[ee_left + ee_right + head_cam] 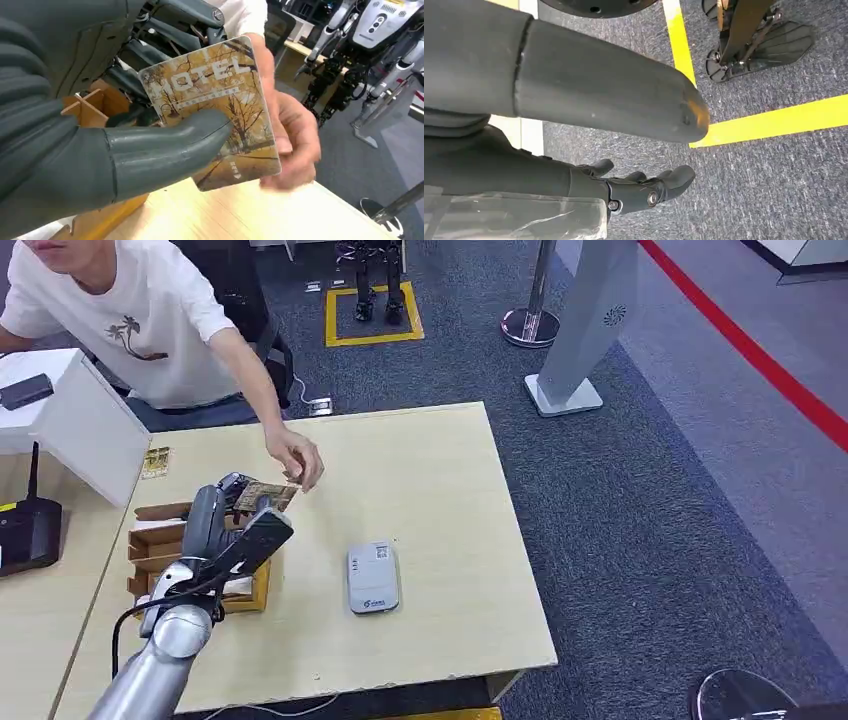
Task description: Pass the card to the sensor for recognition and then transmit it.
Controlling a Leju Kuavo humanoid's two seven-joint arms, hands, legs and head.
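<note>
- While my left hand (150, 150) pinches the card (215, 110) under its thumb, a person's hand (295, 135) grips the far edge, left of centre in the head view.
- My right hand (644, 190) hangs over the floor, fingers loosely curled, holding nothing.
- Risk, as I judge it: both of us pulling could bend the card or drop it onto the counter (440, 490), short of the sensor (373, 578) at centre frame.
- The card is glossy, printed with autumn trees and "MOTEL".
</note>
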